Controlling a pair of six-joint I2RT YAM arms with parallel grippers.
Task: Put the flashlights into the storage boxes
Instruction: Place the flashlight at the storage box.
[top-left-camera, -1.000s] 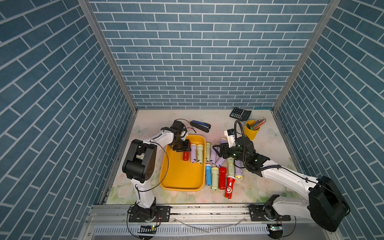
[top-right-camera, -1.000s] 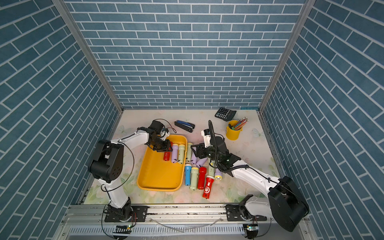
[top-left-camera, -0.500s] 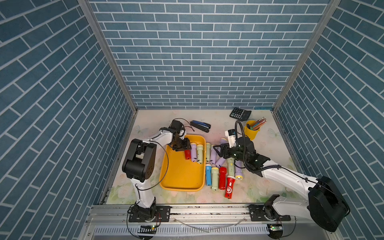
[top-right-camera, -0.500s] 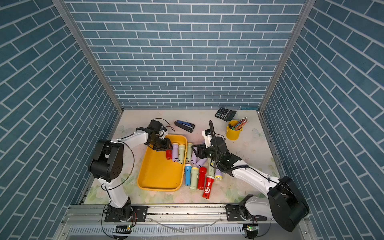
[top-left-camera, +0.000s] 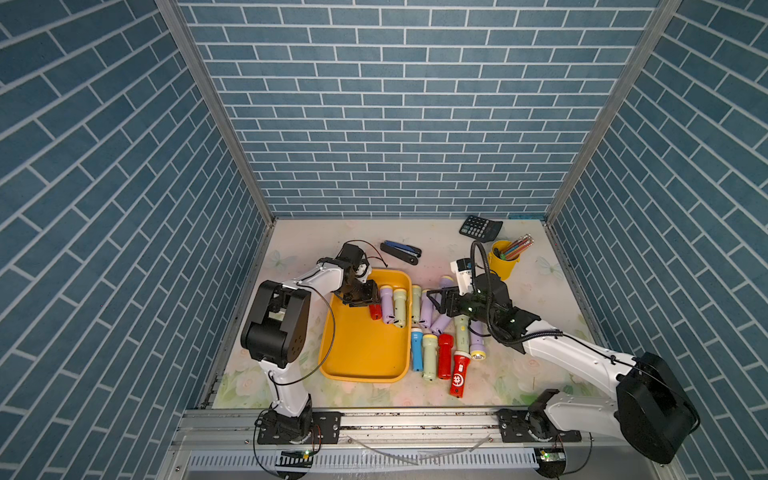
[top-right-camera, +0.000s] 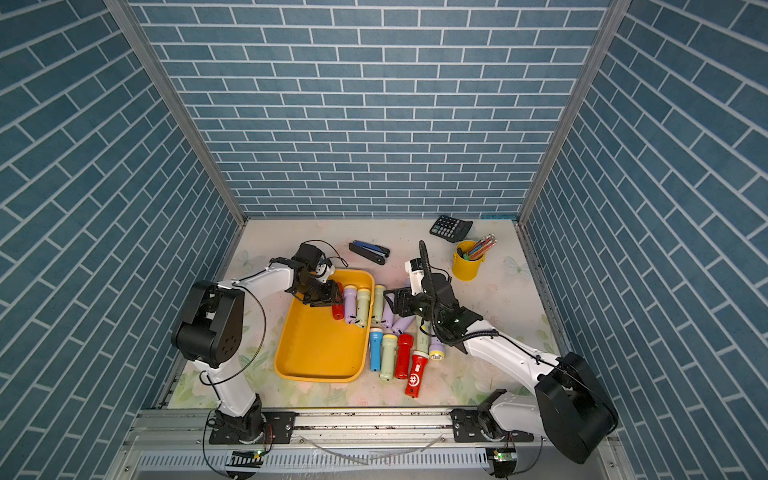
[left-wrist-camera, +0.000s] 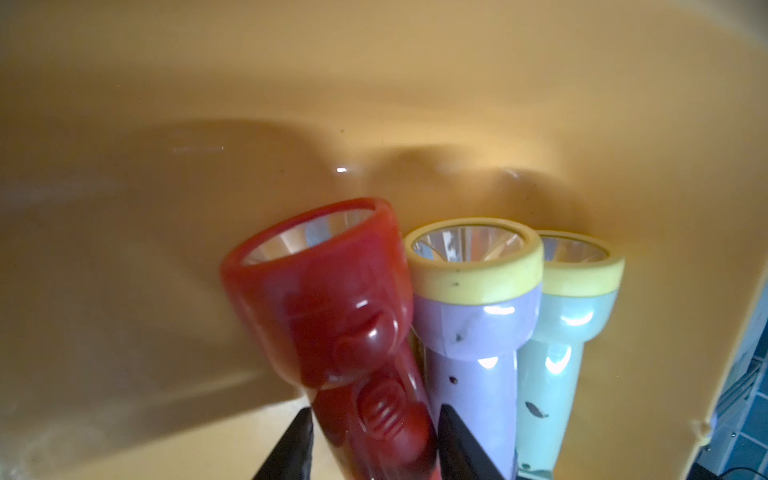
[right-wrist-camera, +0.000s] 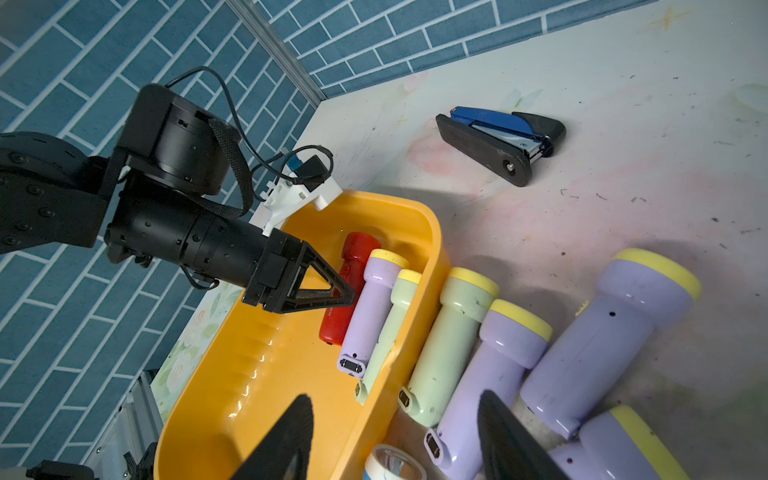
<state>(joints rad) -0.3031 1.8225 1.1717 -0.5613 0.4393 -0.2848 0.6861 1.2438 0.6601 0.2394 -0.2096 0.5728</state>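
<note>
L fingers (left-wrist-camera: 297, 440) sat either side of red flashlight (left-wrist-camera: 332, 307), v. close to it. Couldn't tell if gripping or just touching. It lay in yellow tray (right-wrist-camera: 257, 374), lilac flashlight (left-wrist-camera: 473, 332) just beside one finger. R fingers (right-wrist-camera: 507, 436) were apart, empty, above the tray rim, w/ loose flashlights (top-left-camera: 430, 351) on tabletop (top-left-camera: 498, 382) below.

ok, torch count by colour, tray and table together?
red torches: 3
lilac torches: 5
green torches: 4
blue torch: 1
Total: 13 in view; the right gripper may hide more.
</note>
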